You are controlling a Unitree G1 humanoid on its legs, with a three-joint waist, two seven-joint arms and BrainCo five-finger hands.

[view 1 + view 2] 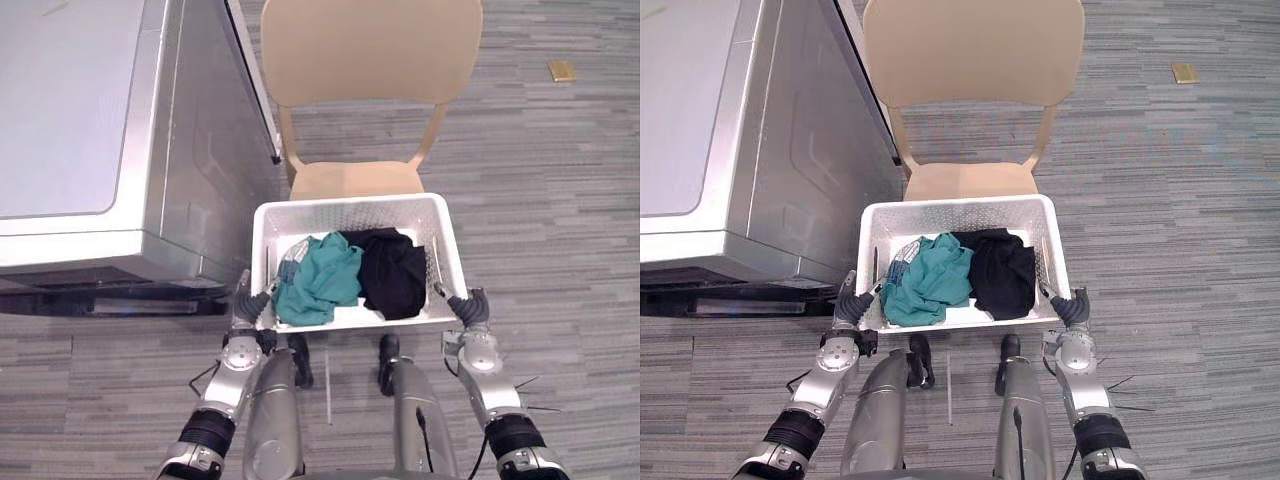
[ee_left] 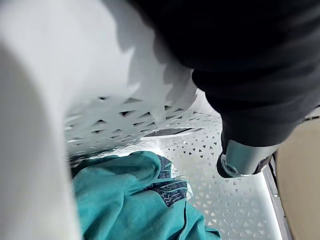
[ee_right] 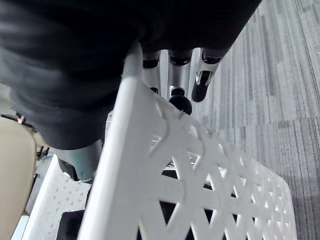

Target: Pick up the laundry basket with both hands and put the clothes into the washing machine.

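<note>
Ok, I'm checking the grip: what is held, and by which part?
Nothing: both hands are open at the laundry basket's rim, near the corners closest to the robot, left hand on the left side, right hand on the right.

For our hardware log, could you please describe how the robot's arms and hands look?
The left arm and right arm are silver-grey, jointed, with black ribbed cuffs. The left robot hand and right robot hand have dark ribbed covers; the right shows silver fingers with dark tips.

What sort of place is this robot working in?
Probably a laundry corner mocked up in an office or lab: a silver washing machine stands beside a white laundry basket of clothes, but the floor is grey office-style carpet, with a plain tan chair.
</note>
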